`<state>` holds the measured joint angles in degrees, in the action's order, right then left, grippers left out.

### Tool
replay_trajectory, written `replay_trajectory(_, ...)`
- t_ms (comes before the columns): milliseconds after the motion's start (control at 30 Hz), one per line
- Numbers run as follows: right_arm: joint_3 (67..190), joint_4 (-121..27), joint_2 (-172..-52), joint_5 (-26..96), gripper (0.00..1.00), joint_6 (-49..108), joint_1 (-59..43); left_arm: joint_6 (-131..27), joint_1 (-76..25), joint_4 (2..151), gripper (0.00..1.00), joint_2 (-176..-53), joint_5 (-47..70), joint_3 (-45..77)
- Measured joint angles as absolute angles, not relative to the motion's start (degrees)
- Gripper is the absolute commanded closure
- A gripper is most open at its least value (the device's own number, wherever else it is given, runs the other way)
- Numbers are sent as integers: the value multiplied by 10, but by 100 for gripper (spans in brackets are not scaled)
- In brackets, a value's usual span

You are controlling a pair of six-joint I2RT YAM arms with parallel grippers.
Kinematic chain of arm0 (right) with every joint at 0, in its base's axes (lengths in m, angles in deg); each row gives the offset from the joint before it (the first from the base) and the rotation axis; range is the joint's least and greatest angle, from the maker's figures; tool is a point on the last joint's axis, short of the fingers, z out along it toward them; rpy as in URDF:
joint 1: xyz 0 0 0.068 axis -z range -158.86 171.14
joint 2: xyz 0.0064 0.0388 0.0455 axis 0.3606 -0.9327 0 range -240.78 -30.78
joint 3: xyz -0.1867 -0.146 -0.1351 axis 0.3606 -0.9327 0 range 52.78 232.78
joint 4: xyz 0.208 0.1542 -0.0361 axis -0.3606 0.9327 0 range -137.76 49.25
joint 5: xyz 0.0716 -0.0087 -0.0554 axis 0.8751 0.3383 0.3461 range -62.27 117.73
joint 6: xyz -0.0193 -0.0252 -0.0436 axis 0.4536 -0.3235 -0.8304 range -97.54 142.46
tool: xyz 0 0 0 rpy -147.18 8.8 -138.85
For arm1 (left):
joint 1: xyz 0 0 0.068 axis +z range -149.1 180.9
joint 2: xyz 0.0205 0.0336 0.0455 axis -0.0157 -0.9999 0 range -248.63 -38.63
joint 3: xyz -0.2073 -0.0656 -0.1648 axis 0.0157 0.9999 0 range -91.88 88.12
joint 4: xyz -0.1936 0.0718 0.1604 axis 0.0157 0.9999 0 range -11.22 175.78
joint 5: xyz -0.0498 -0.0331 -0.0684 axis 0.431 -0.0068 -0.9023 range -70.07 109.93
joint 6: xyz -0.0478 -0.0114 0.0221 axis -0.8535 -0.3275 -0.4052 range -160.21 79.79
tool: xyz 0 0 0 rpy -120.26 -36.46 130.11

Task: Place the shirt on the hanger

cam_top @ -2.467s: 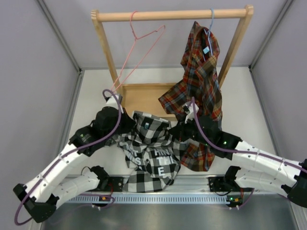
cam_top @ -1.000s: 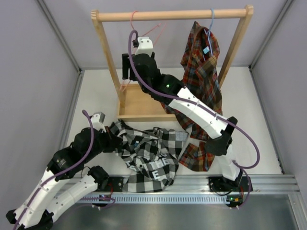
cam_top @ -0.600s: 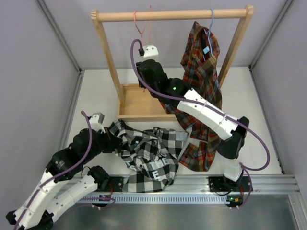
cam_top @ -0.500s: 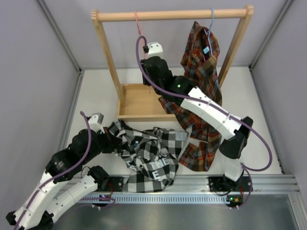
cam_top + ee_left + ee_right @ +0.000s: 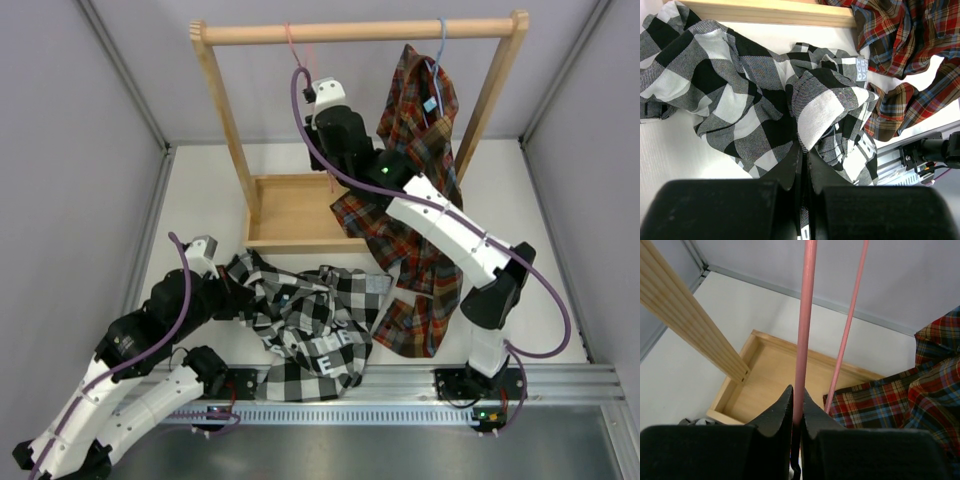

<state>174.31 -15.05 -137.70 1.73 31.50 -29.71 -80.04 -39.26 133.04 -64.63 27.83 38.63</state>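
The black-and-white check shirt [image 5: 310,320] lies crumpled on the table near the front, with white lettering showing on it. My left gripper [image 5: 234,290] is at its left edge, shut on a fold of the fabric [image 5: 812,112]; the jaws [image 5: 804,156] pinch the cloth. The pink wire hanger [image 5: 291,40] hangs by its hook on the wooden rail. My right gripper [image 5: 322,160] is raised under the rail and shut on one pink wire [image 5: 805,315]; its second wire [image 5: 850,315] runs beside it. Most of the hanger is hidden behind the arm in the top view.
The wooden rack has a top rail [image 5: 380,30], a left post [image 5: 685,315] and a tray-like base [image 5: 290,210]. The red plaid shirt [image 5: 420,180] hangs on a light blue hanger [image 5: 440,50] at the right and drapes down to the table [image 5: 910,60].
My right gripper has moved up to the pink hanger and taken hold of it. The left gripper and the check shirt have shifted.
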Motion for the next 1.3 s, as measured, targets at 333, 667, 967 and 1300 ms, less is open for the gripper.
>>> replay_trajectory(333, 1721, -160, -1362, 23, 100, 279, -291, -796, -393, 1330, 100, -646, 275, 386)
replay_trajectory(667, 1672, -187, -1302, 21, 100, 223, -291, -795, -393, 1330, 100, -646, 272, 386)
replay_trajectory(967, 1666, -195, -1272, 30, 100, 204, -288, -795, -393, 1330, 100, -647, 274, 386)
replay_trajectory(1300, 1616, -192, -1194, 101, 100, 212, -285, -814, -393, 1330, 100, -671, 304, 386)
